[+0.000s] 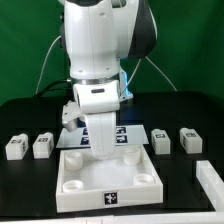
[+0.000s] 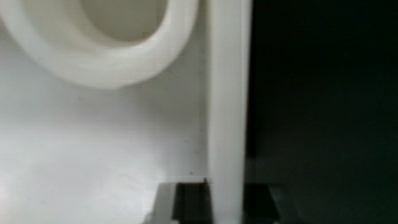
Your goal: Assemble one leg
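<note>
Several small white legs with marker tags lie on the black table: two at the exterior view's left (image 1: 15, 146) (image 1: 42, 146) and two at its right (image 1: 160, 138) (image 1: 190, 138). The large white square plate (image 1: 75, 195) with round corner sockets lies at the front centre. My gripper (image 1: 100, 150) reaches straight down onto the plate's far edge. In the wrist view, my gripper (image 2: 222, 205) has its dark fingers (image 2: 183, 205) flush against both sides of the plate's upright rim wall (image 2: 226, 100), with no gap showing. A round socket (image 2: 98, 40) lies beside the wall. I hold no leg.
The marker board (image 1: 135, 133) lies behind the plate, partly hidden by my arm. Another white part (image 1: 210, 180) sits at the exterior view's right edge. Black table (image 2: 329, 110) shows beyond the plate's wall. A green wall stands at the back.
</note>
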`<state>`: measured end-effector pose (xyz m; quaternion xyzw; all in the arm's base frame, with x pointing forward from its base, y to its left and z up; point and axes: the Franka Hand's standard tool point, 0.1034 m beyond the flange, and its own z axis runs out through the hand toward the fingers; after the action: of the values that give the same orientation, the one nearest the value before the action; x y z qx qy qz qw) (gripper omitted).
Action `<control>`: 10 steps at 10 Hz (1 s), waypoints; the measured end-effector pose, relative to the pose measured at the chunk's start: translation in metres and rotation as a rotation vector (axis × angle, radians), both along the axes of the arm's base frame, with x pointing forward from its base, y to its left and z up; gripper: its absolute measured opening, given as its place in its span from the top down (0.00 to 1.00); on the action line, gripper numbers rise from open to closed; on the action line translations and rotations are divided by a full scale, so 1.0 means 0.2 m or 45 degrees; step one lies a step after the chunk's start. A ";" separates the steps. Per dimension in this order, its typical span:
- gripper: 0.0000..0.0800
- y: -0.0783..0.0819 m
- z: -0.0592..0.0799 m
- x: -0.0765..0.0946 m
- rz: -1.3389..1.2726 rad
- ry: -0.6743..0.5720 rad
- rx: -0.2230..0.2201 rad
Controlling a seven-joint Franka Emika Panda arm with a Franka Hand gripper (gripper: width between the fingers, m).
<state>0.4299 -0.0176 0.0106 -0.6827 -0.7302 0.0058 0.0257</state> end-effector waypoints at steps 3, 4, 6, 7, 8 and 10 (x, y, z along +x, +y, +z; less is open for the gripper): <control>0.92 0.03 0.01 0.05 -0.050 -0.013 0.001; 0.92 0.07 0.01 0.09 -0.073 -0.017 0.005; 0.92 0.18 0.01 0.18 -0.087 -0.042 0.019; 0.92 0.24 0.02 0.24 -0.086 -0.058 0.027; 0.92 0.28 0.02 0.27 -0.080 -0.068 0.033; 0.92 0.37 0.00 0.33 -0.077 -0.079 0.044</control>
<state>0.4959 0.0560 0.0113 -0.7037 -0.7097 -0.0290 0.0151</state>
